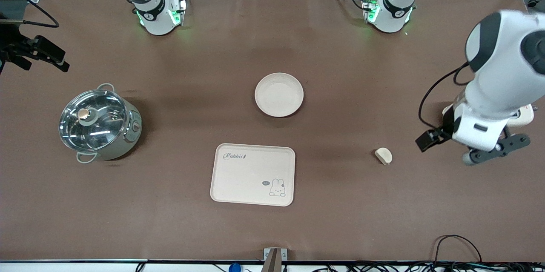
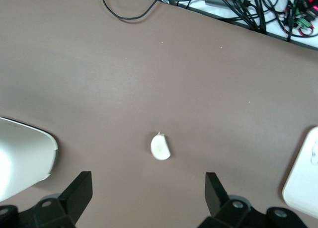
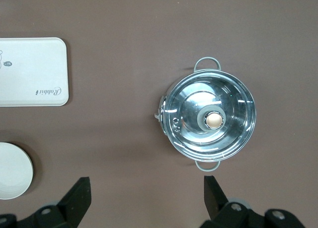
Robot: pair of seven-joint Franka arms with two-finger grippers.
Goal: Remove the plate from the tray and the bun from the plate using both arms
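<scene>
The round cream plate (image 1: 279,94) lies mid-table, farther from the front camera than the rabbit tray; its edge shows in the right wrist view (image 3: 12,171). The small pale bun (image 1: 383,155) rests on the brown cloth toward the left arm's end, also visible in the left wrist view (image 2: 160,147). My left gripper (image 1: 496,150) (image 2: 149,181) hangs open beside the bun, apart from it, with nothing between its fingers. My right gripper (image 1: 59,61) (image 3: 146,181) waits open and empty, high over the table by the pot.
A steel pot with a glass lid (image 1: 100,123) (image 3: 209,119) stands toward the right arm's end. The cream rabbit tray (image 1: 253,174) (image 3: 30,71) (image 2: 303,183) lies nearer the front camera. A cream object (image 1: 527,115) (image 2: 22,161) sits partly hidden by the left arm. Cables (image 2: 248,9) run along the front edge.
</scene>
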